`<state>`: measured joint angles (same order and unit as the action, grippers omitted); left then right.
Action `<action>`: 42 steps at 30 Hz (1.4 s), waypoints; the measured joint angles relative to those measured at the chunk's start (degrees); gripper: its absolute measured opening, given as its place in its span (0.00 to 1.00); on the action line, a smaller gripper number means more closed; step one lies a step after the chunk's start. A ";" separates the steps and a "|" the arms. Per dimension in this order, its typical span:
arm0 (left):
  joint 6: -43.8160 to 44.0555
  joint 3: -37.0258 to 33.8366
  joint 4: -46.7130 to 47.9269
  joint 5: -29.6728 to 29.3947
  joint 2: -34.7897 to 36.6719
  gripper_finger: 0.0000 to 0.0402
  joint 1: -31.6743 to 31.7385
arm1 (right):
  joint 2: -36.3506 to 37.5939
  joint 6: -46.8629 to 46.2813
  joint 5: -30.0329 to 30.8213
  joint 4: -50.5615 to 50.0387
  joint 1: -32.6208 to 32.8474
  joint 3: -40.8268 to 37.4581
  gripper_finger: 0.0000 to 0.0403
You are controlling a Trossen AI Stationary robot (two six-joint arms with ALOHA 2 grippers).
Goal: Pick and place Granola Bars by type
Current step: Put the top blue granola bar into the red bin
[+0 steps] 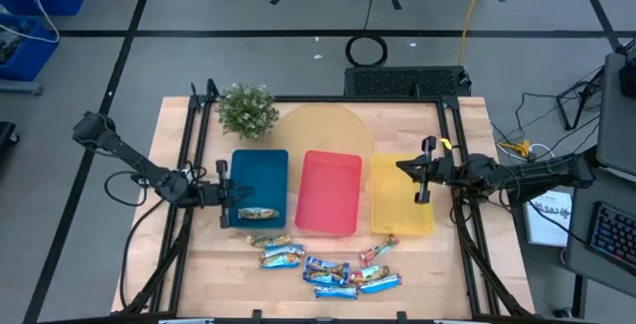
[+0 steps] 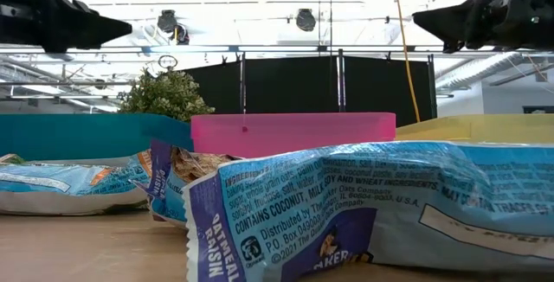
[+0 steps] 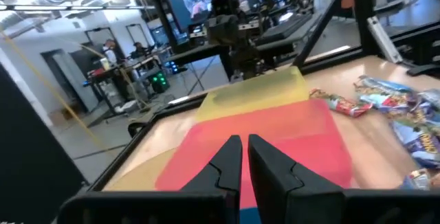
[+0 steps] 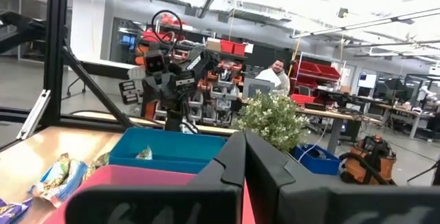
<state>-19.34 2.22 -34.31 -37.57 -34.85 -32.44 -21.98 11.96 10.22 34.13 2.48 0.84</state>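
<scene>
High view, looking straight down: a wooden counter (image 1: 199, 274) carries three rectangular trays in a row, a blue tray (image 1: 260, 173) on the left, a red tray (image 1: 329, 191) in the middle and a yellow tray (image 1: 402, 195) on the right. One granola bar (image 1: 257, 214) lies inside the blue tray, at its near edge. The other granola bars (image 1: 328, 269) lie loose in a scattered cluster on the counter, just in front of the trays, mostly light blue wrappers with one reddish wrapper (image 1: 376, 252) nearest the yellow tray. A small potted plant (image 1: 246, 110) stands behind the blue tray.

The left end effector (image 1: 227, 205) hangs at the left edge of the blue tray, beside the bar lying there. In the left wrist view its fingers (image 3: 221, 162) stand a narrow slit apart, gripping nothing. The right end effector (image 1: 425, 171) hangs above the yellow tray's far right part; in the right wrist view its fingers (image 4: 230, 159) are pressed together and empty.
</scene>
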 joint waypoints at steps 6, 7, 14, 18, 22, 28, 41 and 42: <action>-7.30 0.00 -2.36 -0.01 0.00 0.09 1.67 | -2.51 2.54 -0.14 5.76 0.00 0.00 0.00; -8.66 0.00 -3.47 -0.02 0.00 0.09 1.96 | -2.85 2.74 -1.03 7.51 0.00 0.00 0.00; -8.36 0.02 -12.43 2.41 0.04 0.09 3.62 | -5.84 8.26 -11.97 12.98 0.01 0.00 0.00; -5.73 0.02 -9.19 4.19 0.02 0.09 3.60 | -8.74 4.99 -11.76 16.07 0.55 0.55 0.00; -2.68 0.02 -5.36 4.25 -0.04 0.09 3.60 | -12.26 1.45 -11.73 16.31 1.41 1.89 0.00; -2.02 0.02 -6.91 0.92 -0.01 0.09 3.49 | -15.86 -2.68 -11.61 18.80 1.51 2.05 0.00; 4.63 0.02 -5.40 6.06 -0.02 0.09 3.45 | -21.95 -9.79 -11.58 17.86 1.55 2.08 0.00; 3.82 0.02 -5.09 6.06 -0.02 0.09 3.45 | -22.62 -9.77 -11.58 17.88 1.55 2.08 0.00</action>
<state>-15.52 2.24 -39.41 -31.51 -34.87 -28.99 -44.60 2.20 -1.37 52.01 4.03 2.92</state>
